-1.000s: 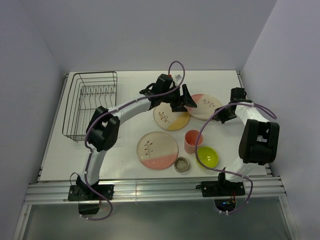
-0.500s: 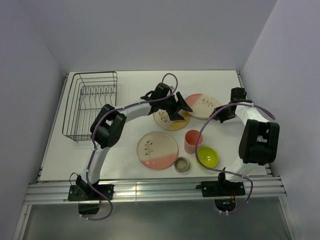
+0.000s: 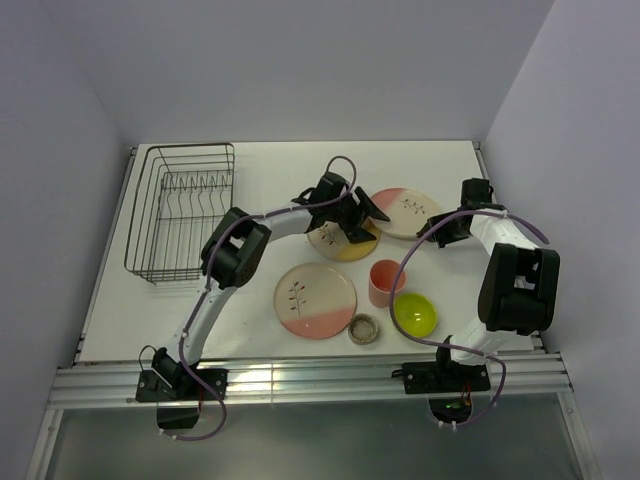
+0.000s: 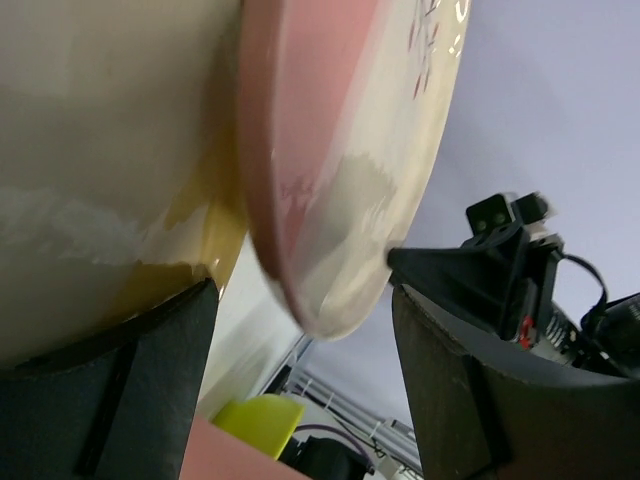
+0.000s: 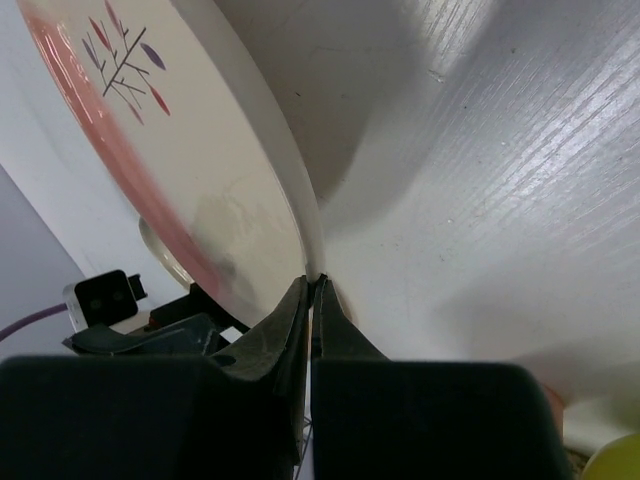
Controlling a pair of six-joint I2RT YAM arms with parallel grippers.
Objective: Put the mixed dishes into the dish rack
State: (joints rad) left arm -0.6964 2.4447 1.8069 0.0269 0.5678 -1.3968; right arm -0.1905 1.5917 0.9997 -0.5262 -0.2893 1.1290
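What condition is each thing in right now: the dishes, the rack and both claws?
dish rack: no dishes in it.
back pink plate: rim pinched by right gripper.
yellow plate: lying flat, under left gripper.
front pink plate: flat, untouched.
cup: upright.
green bowl: upright, empty.
grey dish: upright.
left gripper: open.
right gripper: shut.

From above, my left gripper [image 3: 352, 218] hides part of the yellow plate [image 3: 345, 243], its jaw state unreadable there; my left wrist view crops both plates, and the pink plate's [image 4: 340, 150] sprig blurs.
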